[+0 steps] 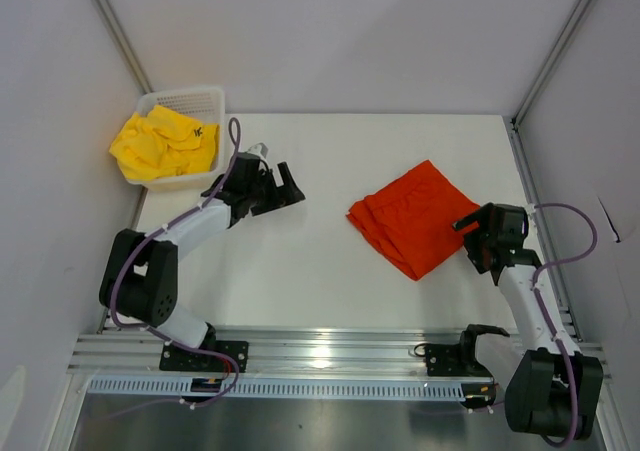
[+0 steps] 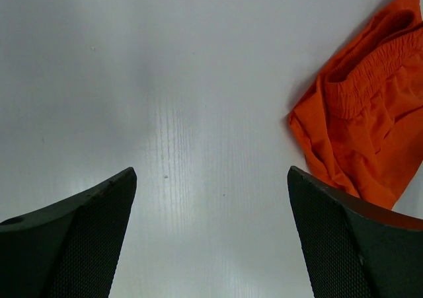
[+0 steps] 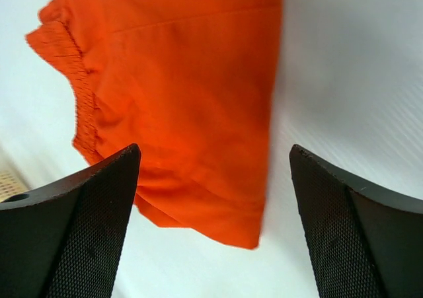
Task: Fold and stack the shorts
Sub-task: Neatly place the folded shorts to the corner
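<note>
The orange-red shorts [image 1: 415,216] lie folded on the white table, right of centre; they also show as orange-red shorts [image 2: 370,106] in the left wrist view and orange-red shorts [image 3: 178,93] in the right wrist view. My right gripper [image 1: 470,234] hovers open at their right edge, with nothing between its jaws [image 3: 215,159]. The yellow shorts [image 1: 162,143] sit bunched in the white mesh basket [image 1: 190,99] at the back left. My left gripper [image 1: 283,185] is open above bare table, well left of the orange-red shorts, jaws wide [image 2: 211,179].
Grey walls with metal frame posts enclose the table on three sides. An aluminium rail [image 1: 320,356] with both arm bases runs along the near edge. The basket sits in the back-left corner by the wall.
</note>
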Robot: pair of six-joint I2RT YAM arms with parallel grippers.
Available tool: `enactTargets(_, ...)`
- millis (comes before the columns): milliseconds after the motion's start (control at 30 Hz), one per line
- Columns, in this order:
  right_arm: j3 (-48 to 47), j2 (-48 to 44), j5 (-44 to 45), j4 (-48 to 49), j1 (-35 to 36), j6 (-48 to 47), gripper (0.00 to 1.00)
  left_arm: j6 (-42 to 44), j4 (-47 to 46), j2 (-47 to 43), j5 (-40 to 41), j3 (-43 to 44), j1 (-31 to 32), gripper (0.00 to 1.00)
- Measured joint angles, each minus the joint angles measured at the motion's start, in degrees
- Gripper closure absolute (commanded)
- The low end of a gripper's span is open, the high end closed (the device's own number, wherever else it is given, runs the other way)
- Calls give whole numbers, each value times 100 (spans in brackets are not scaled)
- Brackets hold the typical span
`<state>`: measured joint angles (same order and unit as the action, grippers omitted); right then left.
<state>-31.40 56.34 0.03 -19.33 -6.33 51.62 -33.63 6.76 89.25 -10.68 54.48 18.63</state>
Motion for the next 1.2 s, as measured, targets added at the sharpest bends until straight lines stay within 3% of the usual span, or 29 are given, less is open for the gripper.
enactTargets(100,-201,-166,245,-579,153,-190,12,-2,66,-177,13,-20,46,4)
enactTargets(133,-236,-203,280,-660,229,-262,24,0,76,-240,28,-26,74,4)
enactTargets(200,-293,-221,284,-730,455,-503,36,-2,109,-352,68,-31,149,4)
enactTargets(233,-313,-192,249,-715,557,-584,49,-2,118,-398,94,-37,192,4)
enactTargets(300,-448,66,142,-697,876,-898,52,-2,149,-481,122,-48,282,4)
enactTargets(400,-868,846,-57,-570,1513,-1331,44,-35,153,-627,170,-164,424,4)
enactTargets(500,-1338,1591,2,-490,2356,-1832,24,-44,175,-765,286,-350,627,4)
enactTargets(667,-2037,2192,599,-509,3668,-2865,0,-44,256,-1073,330,-697,761,4)
enactTargets(900,-2981,2979,2046,-570,4791,-3893,1,-68,444,-1484,334,-763,686,3)
enactTargets(1200,-3447,4690,4000,-855,5810,-4529,1,-479,476,-2446,-151,-1333,-208,3)
